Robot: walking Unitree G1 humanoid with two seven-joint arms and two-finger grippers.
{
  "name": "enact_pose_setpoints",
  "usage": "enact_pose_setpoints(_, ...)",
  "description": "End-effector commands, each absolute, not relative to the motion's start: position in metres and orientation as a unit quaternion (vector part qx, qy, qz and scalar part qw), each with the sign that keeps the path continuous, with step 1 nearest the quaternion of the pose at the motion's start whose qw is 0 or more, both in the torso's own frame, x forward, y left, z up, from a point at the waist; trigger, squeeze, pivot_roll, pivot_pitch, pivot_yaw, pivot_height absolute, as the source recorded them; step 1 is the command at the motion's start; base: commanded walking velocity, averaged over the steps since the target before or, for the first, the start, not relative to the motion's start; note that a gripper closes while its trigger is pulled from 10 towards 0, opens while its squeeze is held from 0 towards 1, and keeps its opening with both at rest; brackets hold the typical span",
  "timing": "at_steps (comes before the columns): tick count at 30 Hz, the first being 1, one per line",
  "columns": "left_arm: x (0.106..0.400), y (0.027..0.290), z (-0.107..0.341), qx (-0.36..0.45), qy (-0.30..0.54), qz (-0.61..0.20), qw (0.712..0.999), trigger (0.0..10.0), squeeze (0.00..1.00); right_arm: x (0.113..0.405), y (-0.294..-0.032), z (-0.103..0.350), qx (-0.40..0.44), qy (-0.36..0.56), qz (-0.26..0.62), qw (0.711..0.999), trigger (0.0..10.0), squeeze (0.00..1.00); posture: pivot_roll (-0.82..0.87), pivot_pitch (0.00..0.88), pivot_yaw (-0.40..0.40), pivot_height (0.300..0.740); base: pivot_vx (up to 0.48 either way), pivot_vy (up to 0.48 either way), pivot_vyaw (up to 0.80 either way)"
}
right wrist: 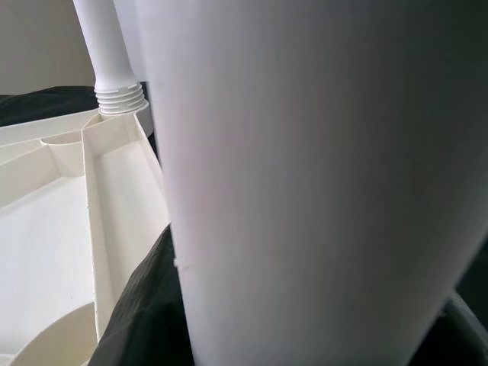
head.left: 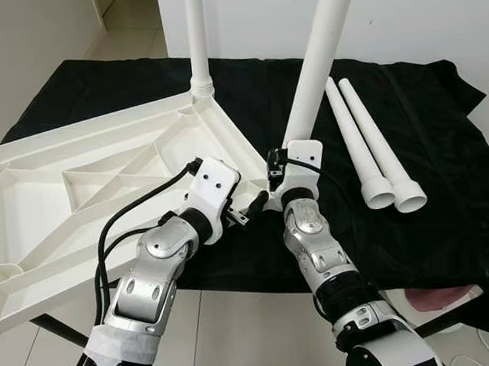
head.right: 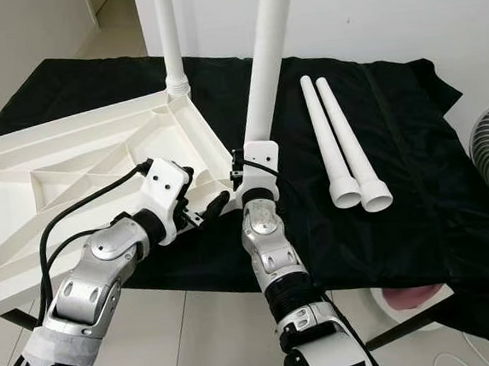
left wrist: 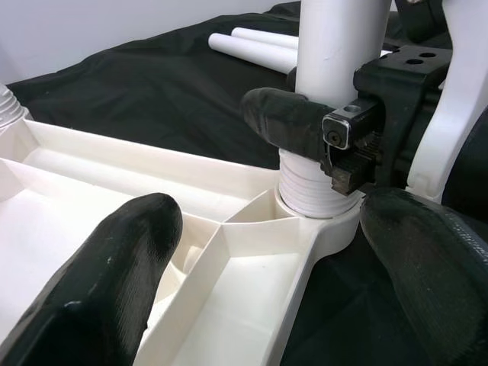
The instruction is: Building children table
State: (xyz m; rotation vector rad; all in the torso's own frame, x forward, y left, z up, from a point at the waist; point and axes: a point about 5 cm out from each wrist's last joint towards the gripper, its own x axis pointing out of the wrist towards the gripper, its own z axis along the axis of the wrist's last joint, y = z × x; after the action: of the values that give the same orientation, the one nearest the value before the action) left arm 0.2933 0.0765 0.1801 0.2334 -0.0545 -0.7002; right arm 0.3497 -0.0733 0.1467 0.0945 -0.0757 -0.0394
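**Second leg going in, two still to fit**

Upturned white tabletop (head.left: 73,177) lying on the black-draped bench (head.left: 453,216), overhanging its near edge; one leg (head.left: 196,33) already standing upright in the far corner socket; second leg (head.left: 319,52) seated in the near corner socket (left wrist: 316,217), threads still showing above the rim, so probably not screwed home; right tool (left wrist: 305,126) clamped round that leg just above the threads; left tool (head.left: 249,210) spread apart, holding nothing, just beside the same corner; two spare legs (head.left: 377,150) lying side by side on the cloth, well apart from the tabletop; roughly halfway, judging by that.
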Motion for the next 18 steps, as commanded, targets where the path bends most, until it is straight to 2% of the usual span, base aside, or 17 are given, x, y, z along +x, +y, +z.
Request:
enact_pose_setpoints(1,0.292,0.076,0.181,0.119,-0.029,-0.329,0.936,10.0,0.00,0.337,-0.068,0.099,0.072,0.085,-0.034,0.993,10.0,0.00,-0.05,0.085,0.000,0.740,0.000,0.000,0.00)
enact_pose_setpoints(14,0.292,0.074,0.181,0.120,-0.030,-0.334,0.934,10.0,0.00,0.336,-0.058,0.107,0.040,0.051,0.004,0.998,10.0,0.00,-0.05,0.074,0.003,0.740,0.000,0.000,0.00)
enact_pose_setpoints(18,0.292,0.074,0.181,0.120,-0.030,-0.334,0.934,10.0,0.00,0.335,-0.063,0.111,0.037,0.033,-0.023,0.999,10.0,0.00,-0.05,0.077,0.001,0.740,0.000,0.000,0.00)
